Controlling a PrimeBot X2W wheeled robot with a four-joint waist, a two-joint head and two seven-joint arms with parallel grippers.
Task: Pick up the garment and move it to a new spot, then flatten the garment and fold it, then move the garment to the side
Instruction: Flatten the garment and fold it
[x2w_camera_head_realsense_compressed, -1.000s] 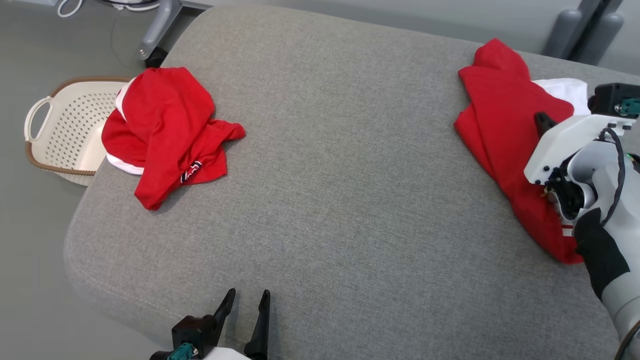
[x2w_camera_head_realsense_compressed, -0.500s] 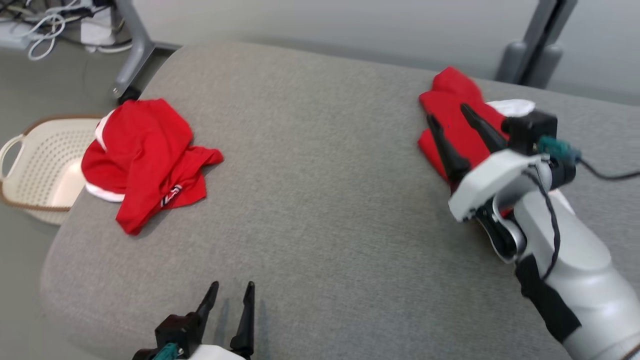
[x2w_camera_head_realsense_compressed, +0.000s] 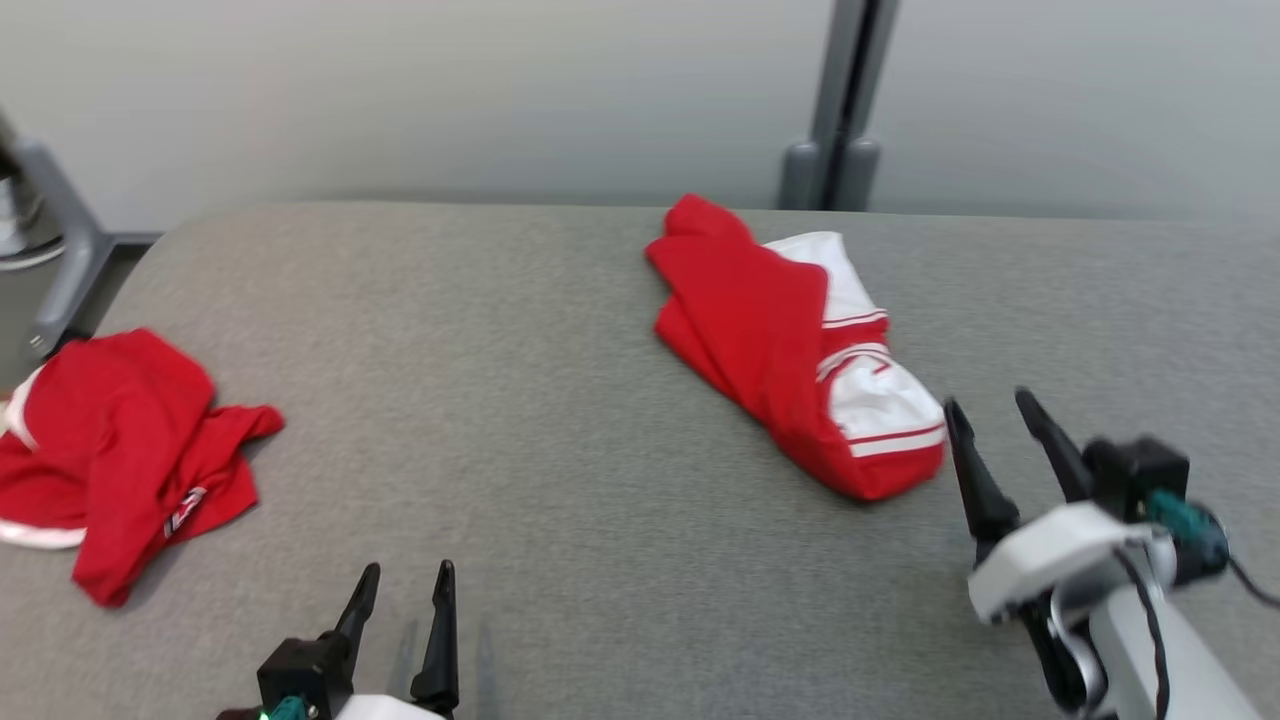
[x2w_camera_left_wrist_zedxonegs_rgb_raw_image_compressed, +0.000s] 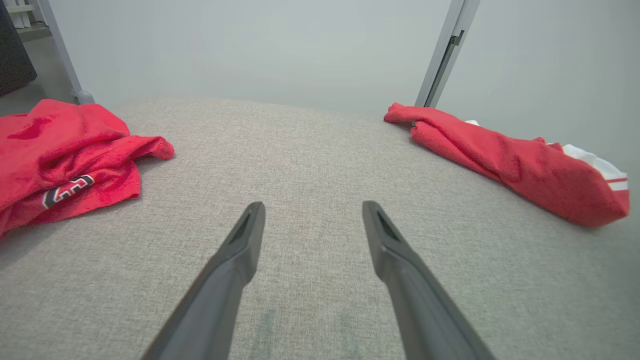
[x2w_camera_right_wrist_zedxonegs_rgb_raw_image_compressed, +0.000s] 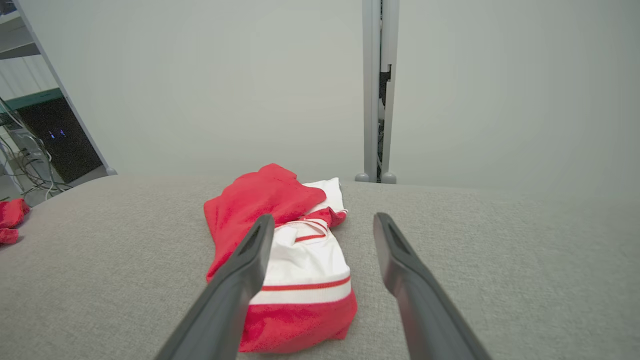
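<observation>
Ahead, the grey fabric-covered surface (x2w_camera_head_realsense_compressed: 560, 430) lies broad and bare; the folded red-and-white garment (x2w_camera_head_realsense_compressed: 790, 360) rests just beyond my right claw (x2w_camera_head_realsense_compressed: 985, 400), spread and released.

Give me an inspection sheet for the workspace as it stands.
Surface: grey fabric pad, flat, no stains seen.
Job's things: folded red-and-white garment lies toward the right rear; crumpled red garment lies at the left edge.
Clutter: nothing seen.
Grippers: left gripper is open over bare pad at the near edge; right gripper is open, close by the folded garment's near end, holding nothing.
Cables: black cable runs off the right wrist; loose wires on the floor beyond the pad.
Surroundings: grey post behind, pale wall, frame leg at left.
</observation>
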